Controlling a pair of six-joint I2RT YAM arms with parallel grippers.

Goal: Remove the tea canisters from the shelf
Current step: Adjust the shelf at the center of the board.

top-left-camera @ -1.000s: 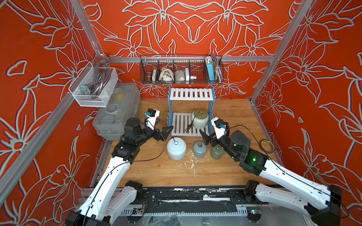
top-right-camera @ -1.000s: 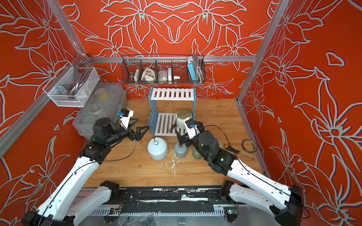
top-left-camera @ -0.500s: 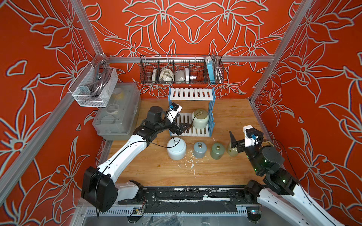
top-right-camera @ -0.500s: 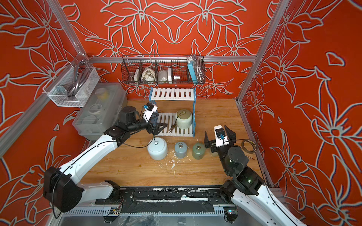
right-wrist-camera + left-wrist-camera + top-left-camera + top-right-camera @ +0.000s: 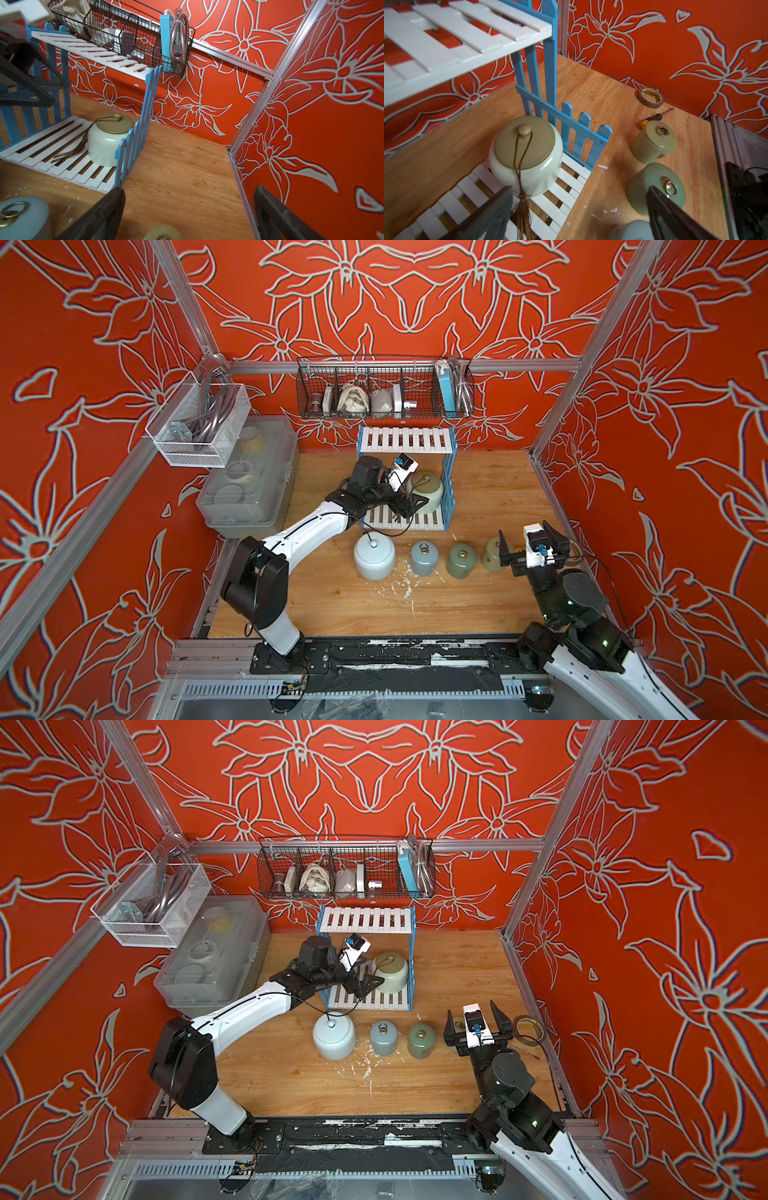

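Left gripper (image 5: 415, 507) gapes empty, cream jar (image 5: 529, 170) just ahead; likely heavy, slick, fragile. I'd clamp its body, not the tassel (image 5: 520, 209).

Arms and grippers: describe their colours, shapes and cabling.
The left arm and right arm share one build: glossy white link shells and bulky black cylindrical joints. The left gripper and right gripper have black tapered fingers, a white camera block with a blue connector, and thin black cable.
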